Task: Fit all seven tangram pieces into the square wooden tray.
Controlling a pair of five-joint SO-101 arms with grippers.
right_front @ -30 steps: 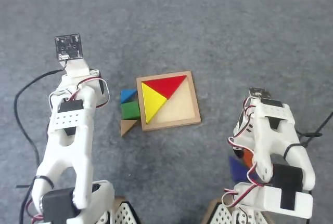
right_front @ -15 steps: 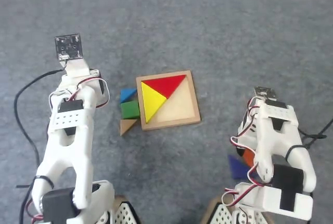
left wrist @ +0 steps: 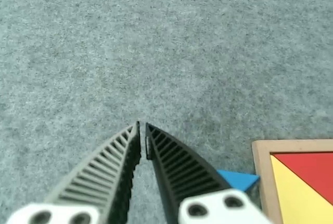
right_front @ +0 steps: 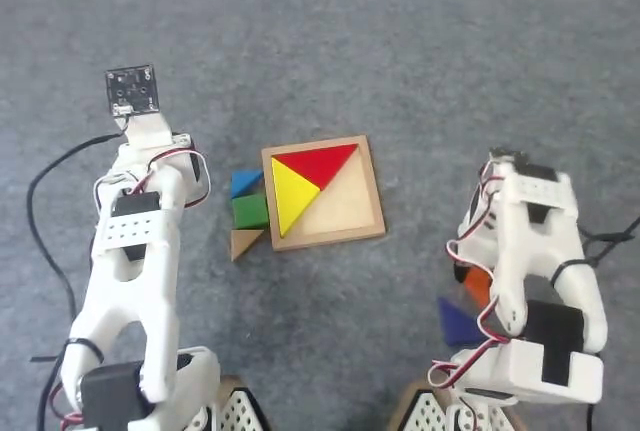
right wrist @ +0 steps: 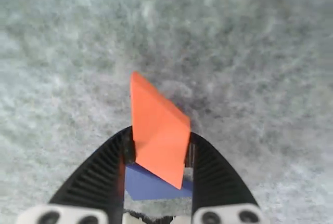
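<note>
Grip on the orange piece (right wrist: 156, 130) by the right fingers (right wrist: 104, 172), well apart from the square wooden tray (right_front: 375, 191)
Clamped from both sides, the orange piece hangs over the grey surface (right_front: 400, 71) with a dark blue piece (right wrist: 151, 188) lying under it. The tray holds a red triangle (right_front: 320, 164) and a yellow triangle (right_front: 288, 194), edges touching, the remaining floor bare wood. A light blue piece (right_front: 245, 184), a green square (right_front: 250, 212) and a tan triangle (right_front: 243, 243) sit in a row just beside the tray's outer edge. The left fingers (left wrist: 114, 167) are together, over the surface near the light blue piece
</note>
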